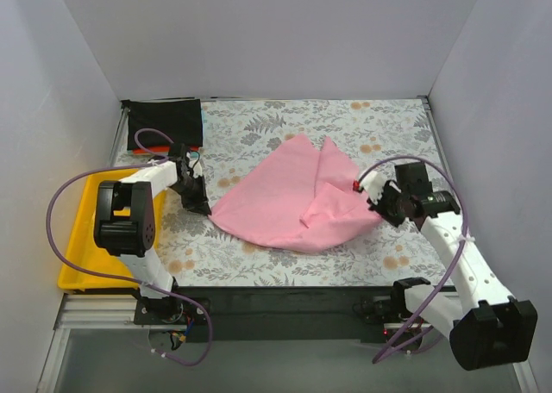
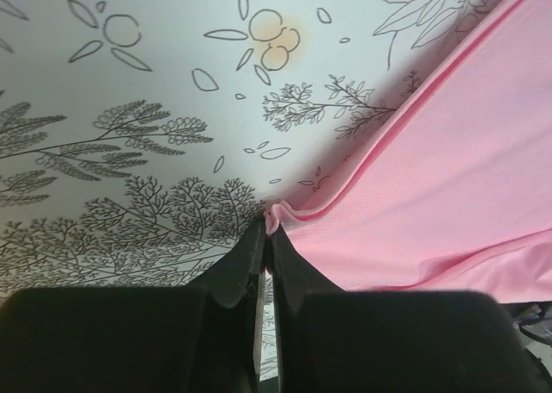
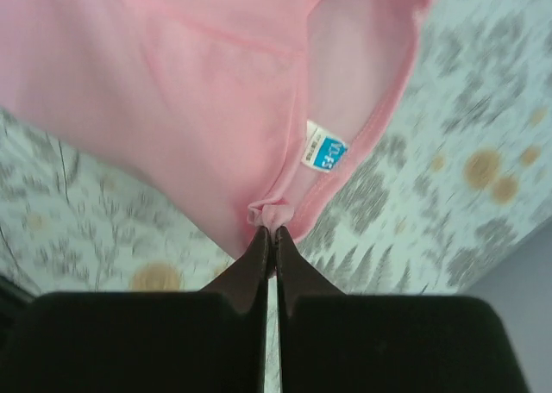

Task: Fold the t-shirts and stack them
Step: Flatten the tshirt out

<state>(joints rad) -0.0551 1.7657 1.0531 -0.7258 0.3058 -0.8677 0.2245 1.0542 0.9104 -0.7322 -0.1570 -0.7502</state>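
Just right of the yellow tray (image 1: 73, 251), the left pincer (image 2: 269, 227) is clamped on a hem corner of the pink t-shirt (image 1: 285, 199), which lies rumpled on the table (image 1: 259, 121). Farther right, the right pincer (image 3: 272, 231) pinches its neckline. Light, limp cloth: hems and corners likely hold best.

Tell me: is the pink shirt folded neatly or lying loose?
Loose. The pink shirt lies rumpled, one flap turned over; the left gripper and right gripper each pinch an edge.
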